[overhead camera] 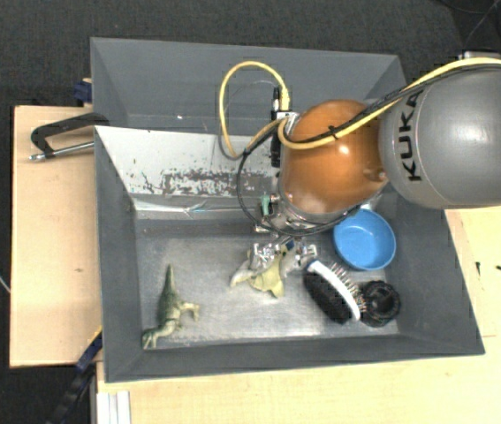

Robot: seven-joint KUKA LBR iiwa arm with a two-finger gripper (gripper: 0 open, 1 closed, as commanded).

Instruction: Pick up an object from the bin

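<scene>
I am at the reaching step. My gripper hangs low over the middle of the bin, directly above a pale yellowish toy that lies on the floor there, and it looks to be touching the toy's upper side or just short of it. Whether the gripper is released or clenched I cannot tell, as my orange cover and the cables hide much of it from above. I cannot say that I have the toy in my grasp.

Just to the side of the toy lies a black brush with white bristles, with a black round thing touching its far end. A blue bowl sits near, partly under my wrist. A green dinosaur lies well apart, by the opposite corner.

As I judge it, the next move calls for closing squarely round the pale toy and then lifting straight up, keeping clear of the brush so that it is not caught or dragged along.

The one bit of writing I can read is KUKA, in black letters on my grey arm. Nothing in the bin bears a label that I can make out.
</scene>
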